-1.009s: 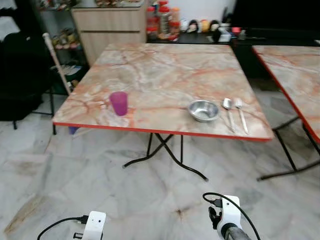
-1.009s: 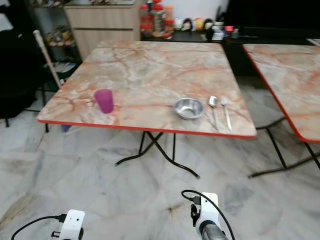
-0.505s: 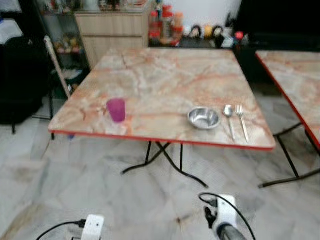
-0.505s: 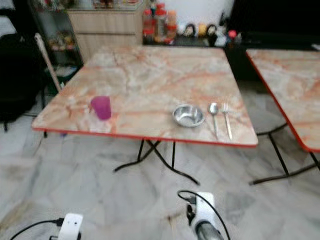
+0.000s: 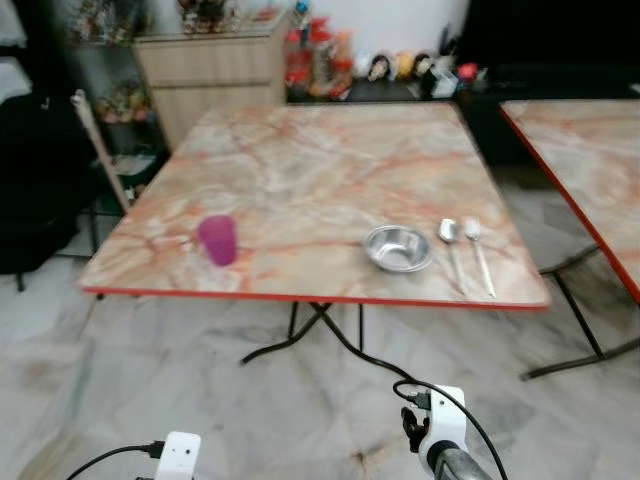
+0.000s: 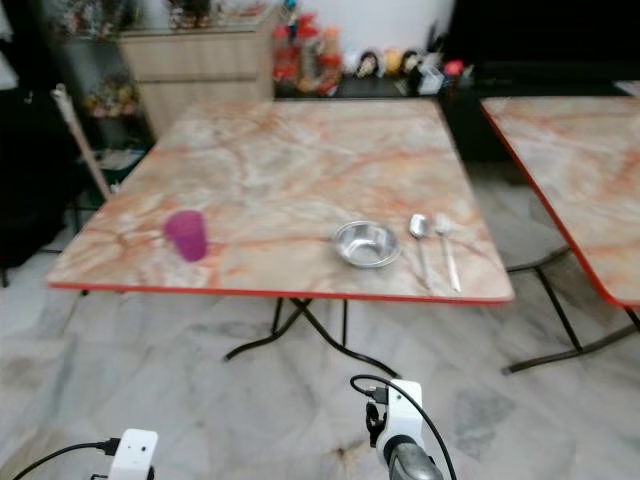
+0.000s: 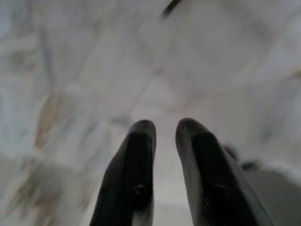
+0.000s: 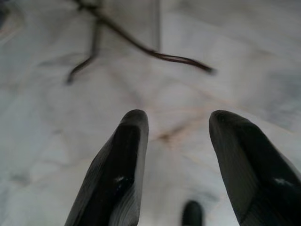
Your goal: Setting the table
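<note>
Steel bowl at centre right of the head views, near the front edge of the desk; spoon and fork just beside it on its right, lying parallel, handles toward the front edge. Purple cup at centre left, well apart from the bowl, near the front left corner. Judged mostly laid: bowl and cutlery grouped as one place, cup probably left to bring over. Left hand low over the floor, fingers slightly parted, holding nothing. Right hand likewise low, fingers wide apart, empty; both well short of the desk. Desk top in orange-veined marble pattern with red rim, on folding black legs. Second desk of the same pattern at right edge of frame. Pale marbled floor below. Wooden cabinet and cluttered dark shelf along the top of frame; stick leaning at upper left.
</note>
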